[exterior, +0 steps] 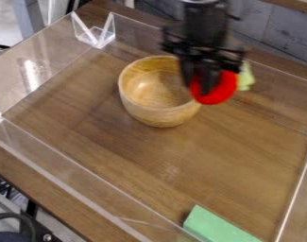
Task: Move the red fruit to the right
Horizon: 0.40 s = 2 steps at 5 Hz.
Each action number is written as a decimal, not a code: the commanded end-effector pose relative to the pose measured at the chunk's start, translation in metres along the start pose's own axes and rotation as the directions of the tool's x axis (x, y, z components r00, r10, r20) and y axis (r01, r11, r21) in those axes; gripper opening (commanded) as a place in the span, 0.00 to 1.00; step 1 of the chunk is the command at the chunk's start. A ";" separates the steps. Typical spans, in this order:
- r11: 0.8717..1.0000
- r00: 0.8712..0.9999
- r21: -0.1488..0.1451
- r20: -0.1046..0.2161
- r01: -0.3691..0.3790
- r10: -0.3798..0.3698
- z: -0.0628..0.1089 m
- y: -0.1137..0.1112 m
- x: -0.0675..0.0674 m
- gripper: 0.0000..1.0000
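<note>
The red fruit (217,89) hangs in the air just right of the wooden bowl (157,90), a green leafy bit (246,78) sticking out on its right side. My gripper (213,79) comes straight down from the top of the camera view and is shut on the red fruit, its black fingers (200,70) clamped around the upper part. The fruit is clear of the wooden floor and level with the bowl's right rim.
A clear plastic wall (42,161) rings the wooden tray floor (231,161). A flat green block (225,228) lies at the front right corner. A clear bracket (93,31) stands at the back left.
</note>
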State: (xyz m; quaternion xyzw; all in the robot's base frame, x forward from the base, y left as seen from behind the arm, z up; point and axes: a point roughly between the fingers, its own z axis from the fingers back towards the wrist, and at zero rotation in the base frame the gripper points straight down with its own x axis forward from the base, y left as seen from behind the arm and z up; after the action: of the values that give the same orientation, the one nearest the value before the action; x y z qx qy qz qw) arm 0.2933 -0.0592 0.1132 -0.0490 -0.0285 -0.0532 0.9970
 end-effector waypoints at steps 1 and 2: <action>1.000 0.999 0.011 0.048 -0.012 0.012 0.010 -0.006 0.020 0.00; 0.999 0.999 0.018 0.033 -0.038 0.037 0.007 -0.003 0.024 0.00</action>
State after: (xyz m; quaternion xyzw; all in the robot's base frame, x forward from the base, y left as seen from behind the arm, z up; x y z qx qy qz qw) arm 0.3073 -0.0636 0.1057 -0.0389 -0.0146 -0.0323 0.9986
